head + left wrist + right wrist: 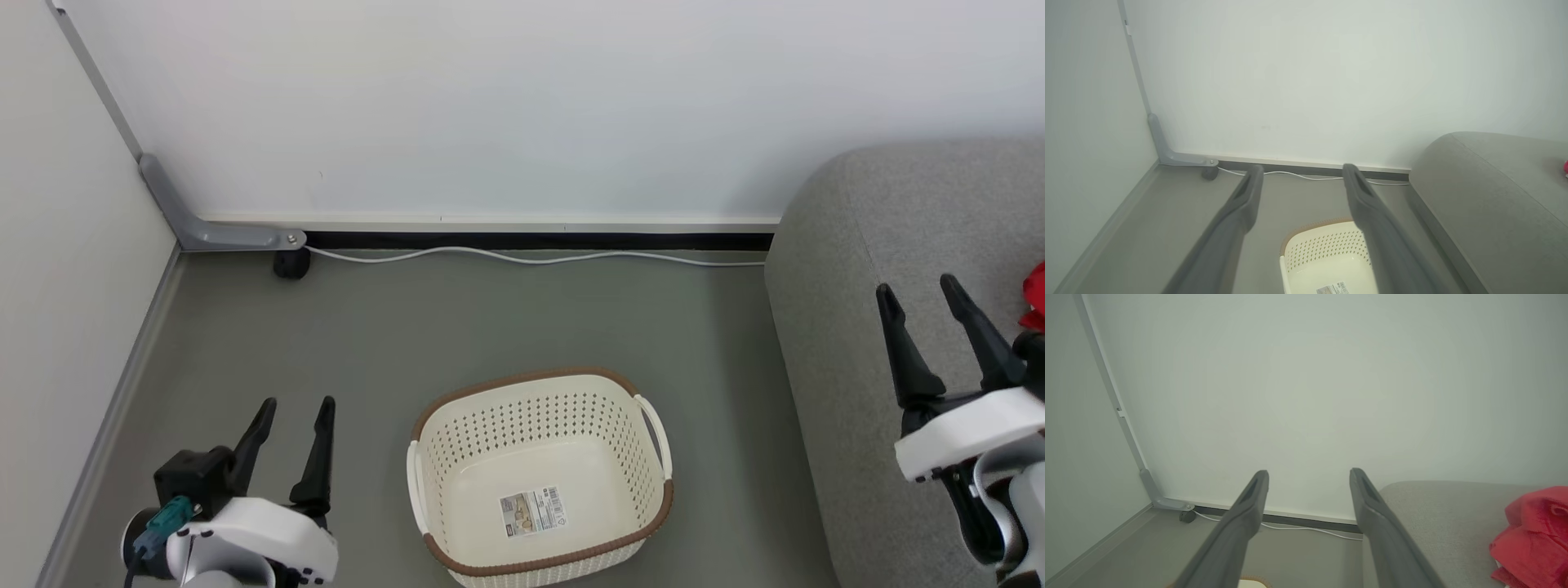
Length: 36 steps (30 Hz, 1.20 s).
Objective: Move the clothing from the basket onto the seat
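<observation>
Cream perforated basket: empty. Red clothing: on grey fabric seat. Left claw, right claw: agape, unladen. Task seemingly not done.

Basket mouth unobstructed; bare floor around; sofa blocks right side.

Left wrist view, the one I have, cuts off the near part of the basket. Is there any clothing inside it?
Observer: No. The head view takes in the whole basket, and nothing red is in it; the label sticker shows on its bare bottom.
Operator: Then where is the clothing now?
Observer: In the right wrist view the clothing lies in a red heap on the seat.
</observation>
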Available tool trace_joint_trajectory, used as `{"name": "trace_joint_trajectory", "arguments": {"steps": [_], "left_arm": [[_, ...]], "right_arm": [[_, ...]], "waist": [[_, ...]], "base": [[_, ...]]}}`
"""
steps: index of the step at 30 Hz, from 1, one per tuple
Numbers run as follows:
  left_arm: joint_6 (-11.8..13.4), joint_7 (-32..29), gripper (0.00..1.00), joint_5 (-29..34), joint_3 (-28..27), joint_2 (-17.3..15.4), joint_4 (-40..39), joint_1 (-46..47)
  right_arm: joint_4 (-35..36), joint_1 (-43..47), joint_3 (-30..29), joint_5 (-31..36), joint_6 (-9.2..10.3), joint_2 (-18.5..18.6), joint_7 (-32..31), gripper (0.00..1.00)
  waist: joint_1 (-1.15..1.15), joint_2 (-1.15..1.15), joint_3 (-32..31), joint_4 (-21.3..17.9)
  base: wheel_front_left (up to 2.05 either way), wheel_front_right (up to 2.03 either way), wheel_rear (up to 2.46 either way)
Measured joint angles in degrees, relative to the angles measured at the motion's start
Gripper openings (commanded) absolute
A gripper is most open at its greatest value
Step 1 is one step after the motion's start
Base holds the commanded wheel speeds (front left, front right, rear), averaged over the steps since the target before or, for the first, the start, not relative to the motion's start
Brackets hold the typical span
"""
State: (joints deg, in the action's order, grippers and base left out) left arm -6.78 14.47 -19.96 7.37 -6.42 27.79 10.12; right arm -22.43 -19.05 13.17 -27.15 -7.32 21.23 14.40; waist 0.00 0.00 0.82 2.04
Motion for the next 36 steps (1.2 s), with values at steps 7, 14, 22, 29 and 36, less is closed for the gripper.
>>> {"name": "trace_joint_trajectory", "arguments": {"steps": [7, 14, 22, 29, 36], "left_arm": [[0.5, 0.0, 1.0, 3.0, -6.4, 0.6, -3.7, -5.4], [0.6, 0.0, 1.0, 5.2, -11.2, 2.1, -7.1, -8.7], [0.2, 0.0, 1.0, 6.9, -12.1, 3.4, -8.0, -9.6], [-0.3, 0.0, 1.0, 7.3, -10.9, 3.7, -7.9, -9.6], [-0.3, 0.0, 1.0, 7.3, -9.3, 3.8, -7.4, -9.6]], "right_arm": [[3.4, 8.1, -4.1, 3.5, 0.0, -3.4, 0.0, 1.0], [5.0, 13.7, -7.4, 7.1, 0.0, -7.0, 0.0, 1.0], [4.5, 15.0, -8.5, 9.4, 0.0, -8.8, 0.0, 1.0], [2.8, 14.2, -8.6, 9.6, 0.0, -9.0, 0.0, 1.0], [1.5, 13.5, -8.6, 10.0, 0.0, -9.9, 0.0, 1.0]], "waist": [[0.0, 0.0, -2.0, 0.1], [0.0, 0.0, -2.4, -0.3], [0.0, 0.0, -1.7, -0.8], [0.0, 0.0, -1.4, -1.3], [0.0, 0.0, -1.2, -1.8]], "base": [[0.0, 0.0, 0.0], [0.0, 0.0, 0.0], [0.0, 0.0, 0.0], [0.0, 0.0, 0.0], [0.0, 0.0, 0.0]]}}
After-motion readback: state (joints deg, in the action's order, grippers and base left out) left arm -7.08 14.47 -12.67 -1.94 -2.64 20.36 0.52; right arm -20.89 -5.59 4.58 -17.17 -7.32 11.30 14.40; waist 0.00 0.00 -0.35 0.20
